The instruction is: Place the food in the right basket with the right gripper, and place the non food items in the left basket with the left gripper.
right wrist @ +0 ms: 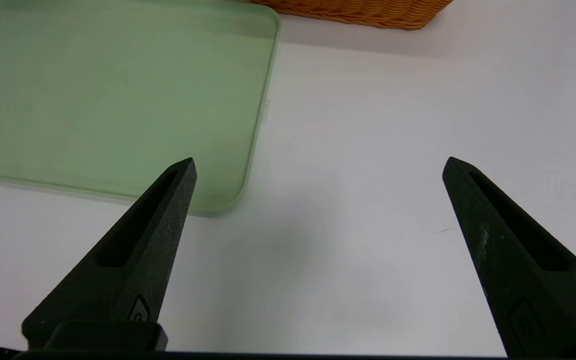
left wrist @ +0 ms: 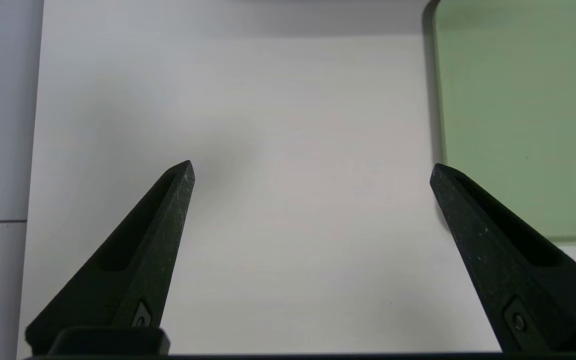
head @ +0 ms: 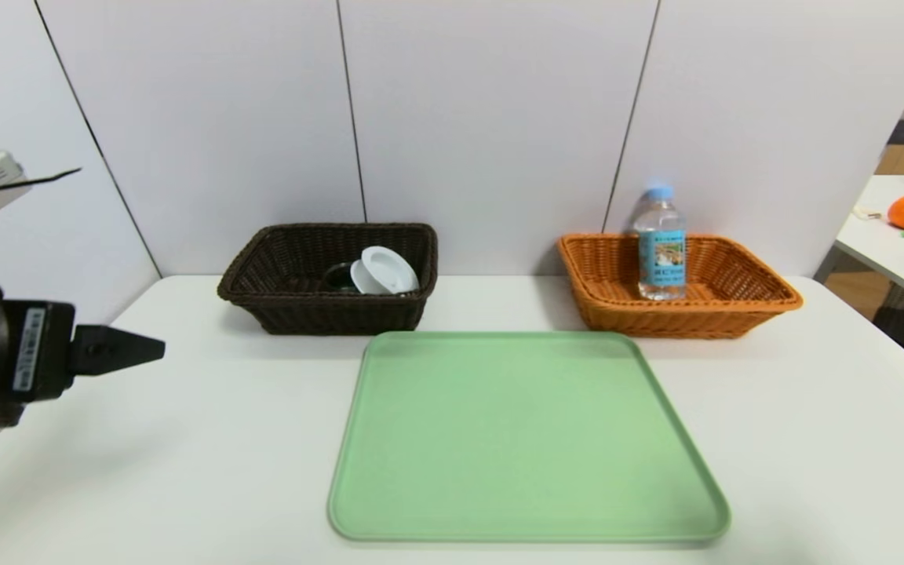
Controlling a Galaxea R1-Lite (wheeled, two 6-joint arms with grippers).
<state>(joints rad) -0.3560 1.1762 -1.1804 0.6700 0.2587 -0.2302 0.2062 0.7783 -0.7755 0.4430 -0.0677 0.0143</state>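
1. My left gripper (left wrist: 312,162) is over the counter (head: 209,439) on the tray's left side, fingers wide, with bare counter between the tips.
2. My right gripper (right wrist: 322,157) has its fingers wide too, nothing between them, above the counter on the tray's right side.
3. The dark basket (head: 342,314) lies beyond my left fingers and to their right. In it I see the white lid (head: 391,271), tilted, and behind that the cup (head: 340,277), mostly hidden by lid and rim; I can't make out its handle.
4. The orange basket (head: 679,318) lies beyond my right fingers and to their left. The bottle (head: 662,255) stands upright in it, cap above the rim, its foot near the front wall.
5. The head view cuts off nearly all of my right gripper, leaving one dark tip at the edge; the right wrist view gives me both fingers.
6. The left wrist view shows both left fingers, where the head view shows me just one clearly.
7. Neither wrist view shows the bottle, lid or cup; the right one catches only a lower corner of the orange basket.
8. The green tray (head: 526,439) lies between my two pairs of fingers, bare.
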